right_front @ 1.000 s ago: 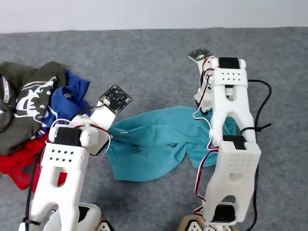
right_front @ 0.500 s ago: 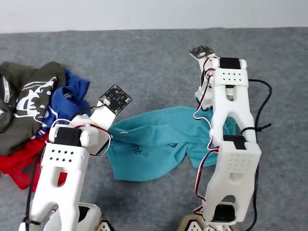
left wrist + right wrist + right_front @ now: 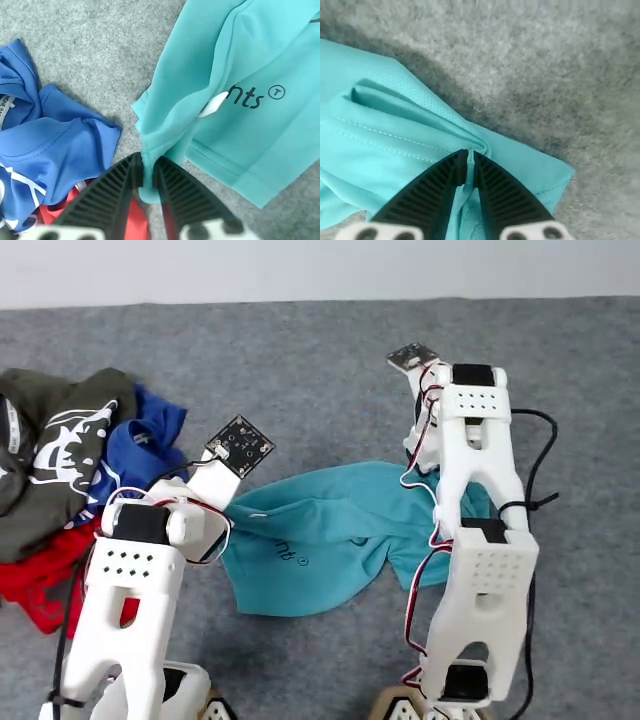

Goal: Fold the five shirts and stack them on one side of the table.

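Right arm shifted slightly left. Left jaws, right jaws each clamp teal shirt (image 3: 320,535) fold; arm hides shirt's corner.

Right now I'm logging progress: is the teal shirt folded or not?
Not folded. The teal shirt lies crumpled and uneven on the table, one edge pinched in the left tool, another in the right tool.

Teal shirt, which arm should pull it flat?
Probably right. The right gripper pinches the teal shirt with bare carpet beside it; the left gripper pinches it too, next to the blue shirt.
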